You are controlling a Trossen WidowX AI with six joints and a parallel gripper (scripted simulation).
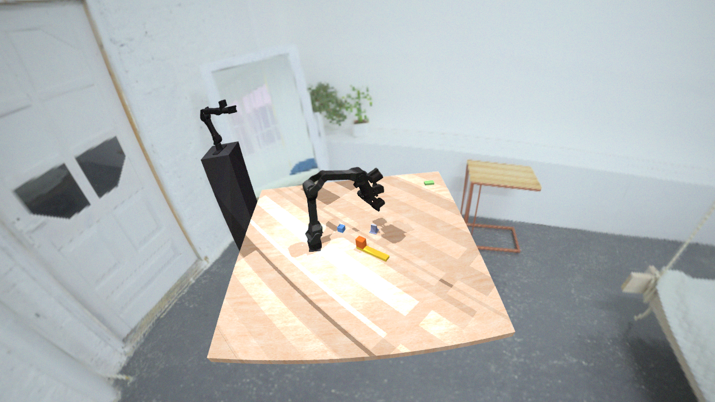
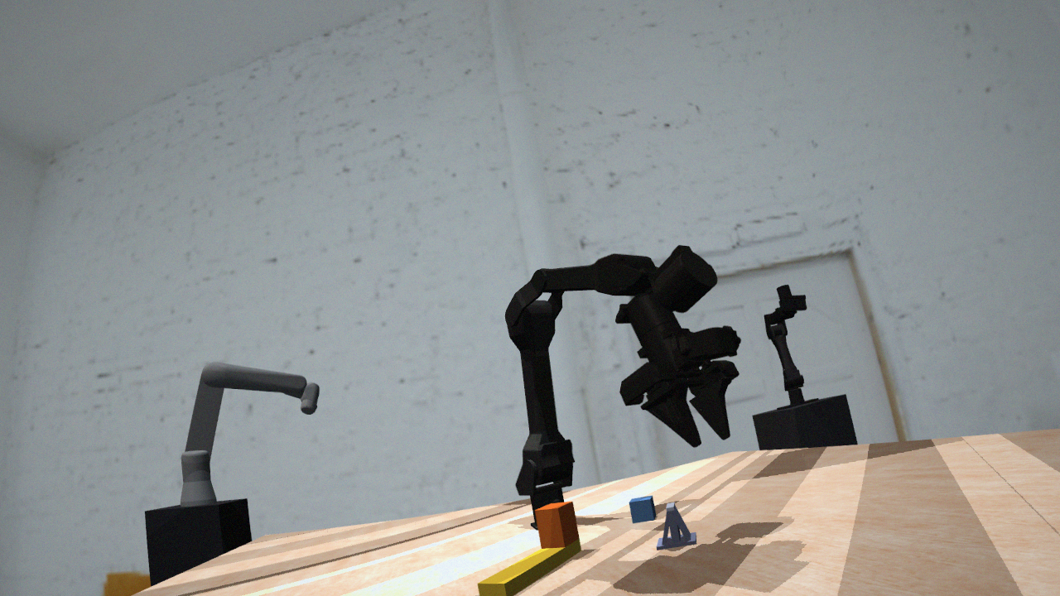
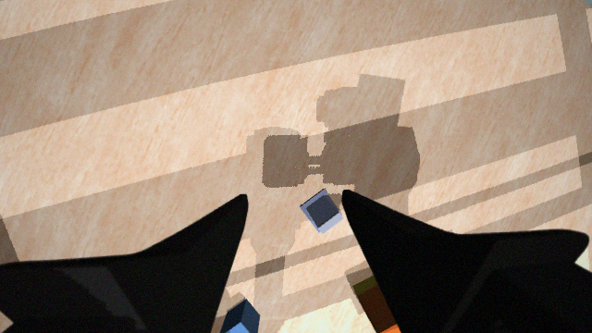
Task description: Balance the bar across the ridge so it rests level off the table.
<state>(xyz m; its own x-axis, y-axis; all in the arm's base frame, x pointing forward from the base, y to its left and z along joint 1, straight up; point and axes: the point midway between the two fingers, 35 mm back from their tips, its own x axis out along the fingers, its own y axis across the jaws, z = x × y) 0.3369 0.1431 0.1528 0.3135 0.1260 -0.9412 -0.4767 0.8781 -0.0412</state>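
Observation:
The yellow bar point(image 1: 377, 253) point(image 2: 527, 569) lies on the table, with an orange block point(image 1: 361, 242) point(image 2: 556, 525) at its end nearer the arm's base. In the wrist view the bar is mostly hidden behind the right finger. The small grey-blue ridge point(image 1: 373, 229) point(image 2: 675, 527) point(image 3: 322, 210) stands upright on the table, apart from the bar, with nothing on it. My gripper point(image 2: 712, 442) point(image 3: 295, 197) is open and empty, high above the table. In the wrist view the ridge shows between the fingertips, close to the right one.
A blue cube point(image 1: 341, 228) point(image 2: 643, 509) point(image 3: 244, 314) lies on the table between the arm's base and the ridge. A small green block point(image 1: 429, 182) lies near the table's far right corner. Other arms stand on black pedestals away from the table.

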